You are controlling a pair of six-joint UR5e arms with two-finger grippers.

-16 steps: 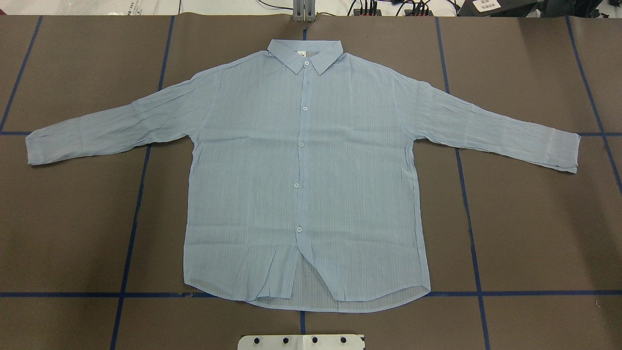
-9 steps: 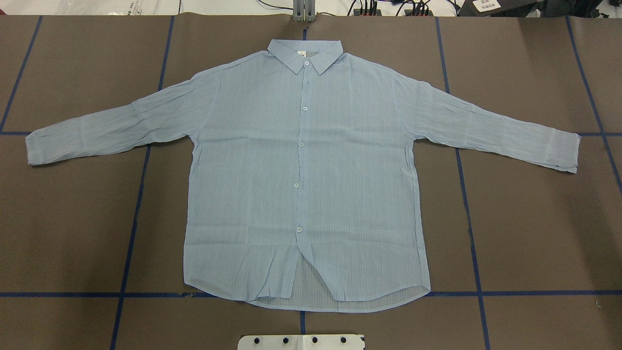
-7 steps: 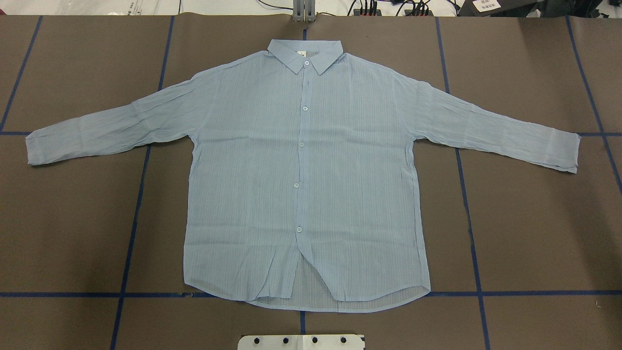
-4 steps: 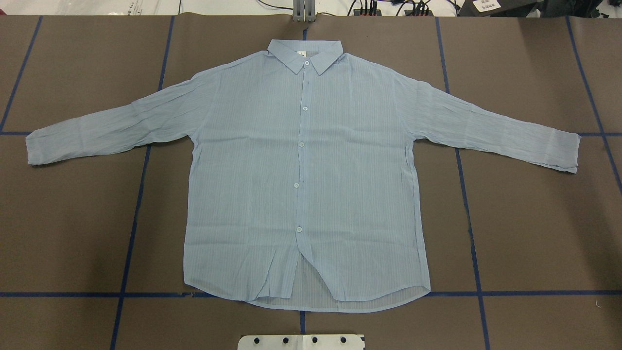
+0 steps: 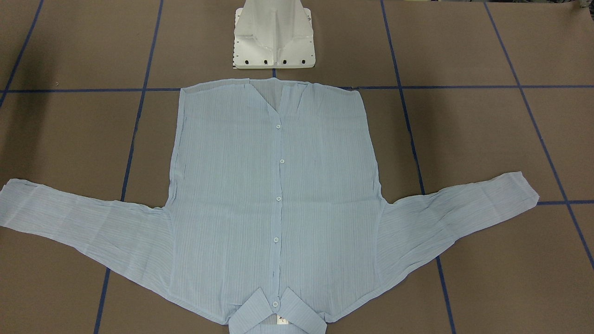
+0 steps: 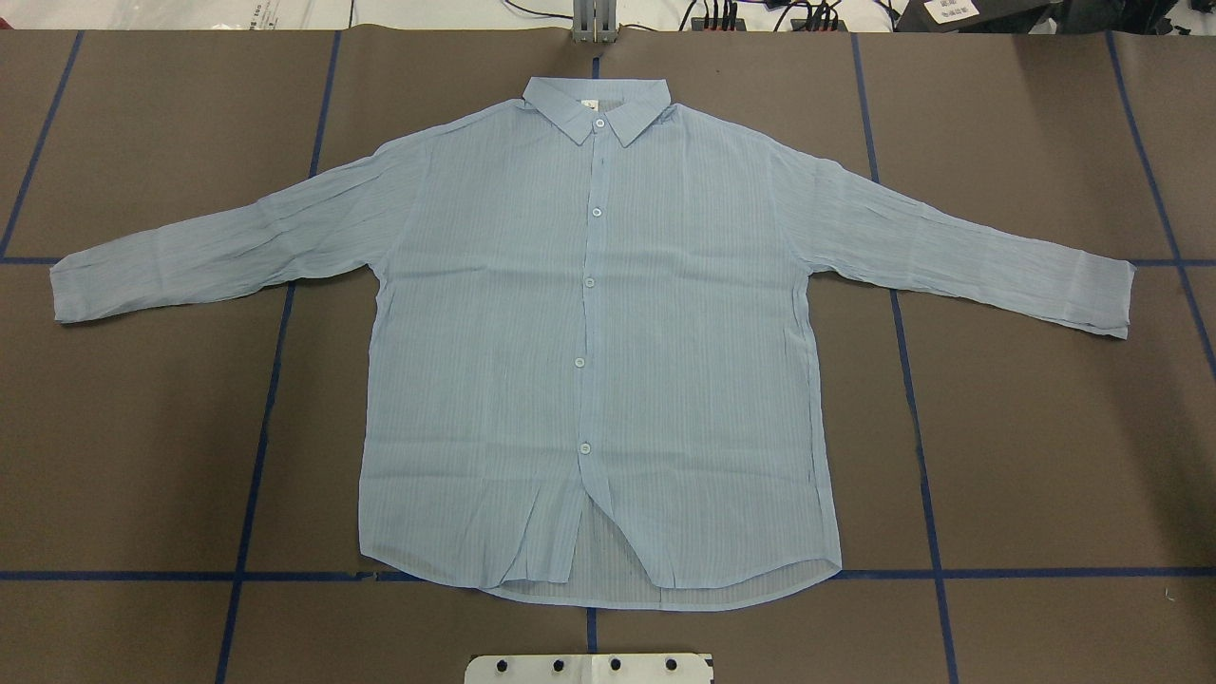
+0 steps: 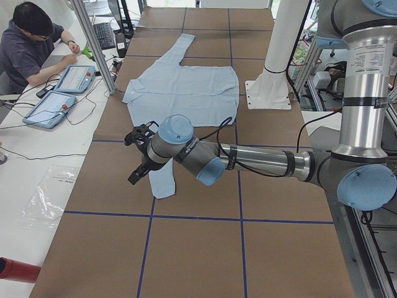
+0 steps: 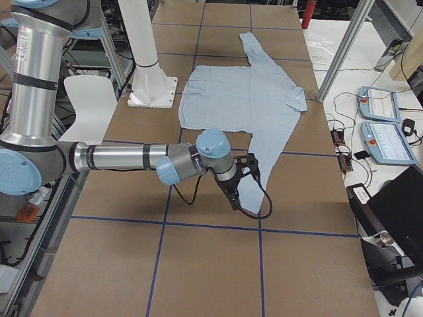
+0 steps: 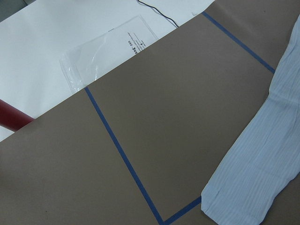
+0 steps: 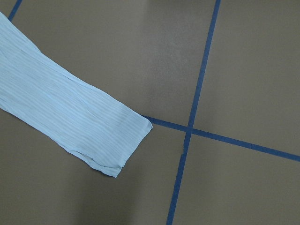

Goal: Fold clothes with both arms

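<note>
The thin light-blue long-sleeved shirt with fine stripes [image 6: 589,361] lies flat and face up in the middle of the brown paper-covered table marked with blue tape lines [image 6: 1045,456]. It is buttoned, with its collar [image 6: 597,106] by the table's far edge and its hem [image 6: 608,589] toward the near edge. Both sleeves are spread wide, the left cuff [image 6: 71,285] toward the table's left end and the right cuff [image 6: 1111,299] toward its right end. In the overhead view the shirt lies just as it did in the earlier pictures, with no crease or edge shifted.

The left arm of silver tube and grey joints [image 7: 248,160] reaches low over the table, its black left gripper [image 7: 138,167] out beyond the left cuff. The matching right arm [image 8: 125,157] holds the black right gripper [image 8: 239,191] out beyond the right cuff. Whether either gripper's fingers are apart or closed cannot be told from the side views.

The white metal base [image 5: 274,37] stands at the near edge, just beyond the hem. A seated person [image 7: 31,49] works at two tablets [image 7: 62,90] past the far edge.
</note>
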